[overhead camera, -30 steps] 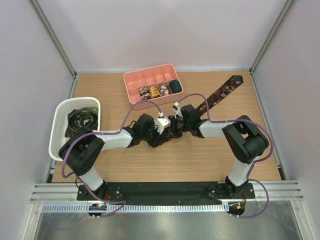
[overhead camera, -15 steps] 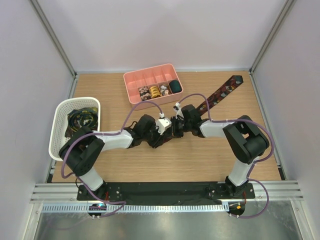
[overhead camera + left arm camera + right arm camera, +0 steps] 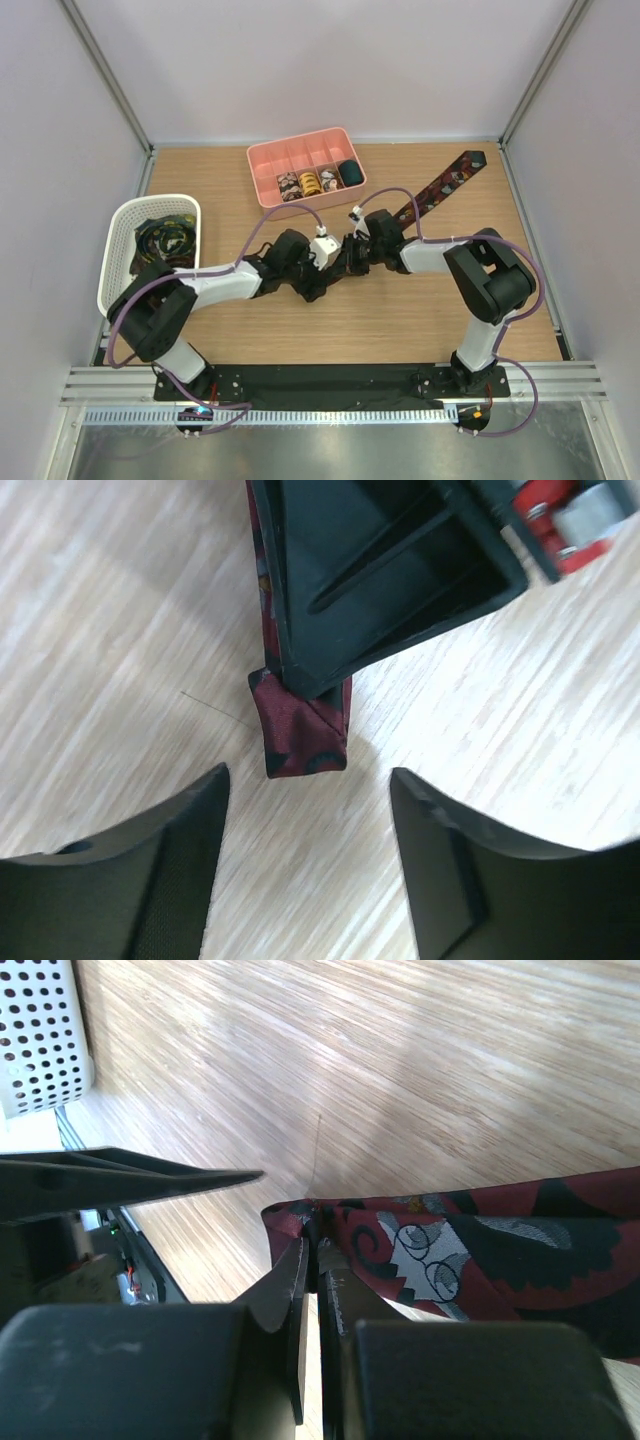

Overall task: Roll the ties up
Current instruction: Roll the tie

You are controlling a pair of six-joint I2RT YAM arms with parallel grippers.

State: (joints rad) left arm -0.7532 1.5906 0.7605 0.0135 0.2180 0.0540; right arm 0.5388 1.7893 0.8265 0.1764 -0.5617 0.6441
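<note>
Since a second ago the left arm (image 3: 225,283) is lying flatter, its shoulder end sitting closer to the white mesh basket (image 3: 120,250), while both wrists are staying together at mid-table. Pale wood-grain table (image 3: 400,320) is filling the floor of a booth of plain light walls (image 3: 320,70), with a pink divided tray (image 3: 300,150) sitting at the back and holding rolled ties (image 3: 311,182). A dark red printed tie (image 3: 440,186) is running from the back right corner toward the centre, its near part hiding under the arms from above. The right claw (image 3: 313,1245) is pinching the tie's folded end tight. The left claw (image 3: 308,790) is gaping wide on either side of that fold without touching it. Dark fabric in the basket is too tangled to make out.
</note>
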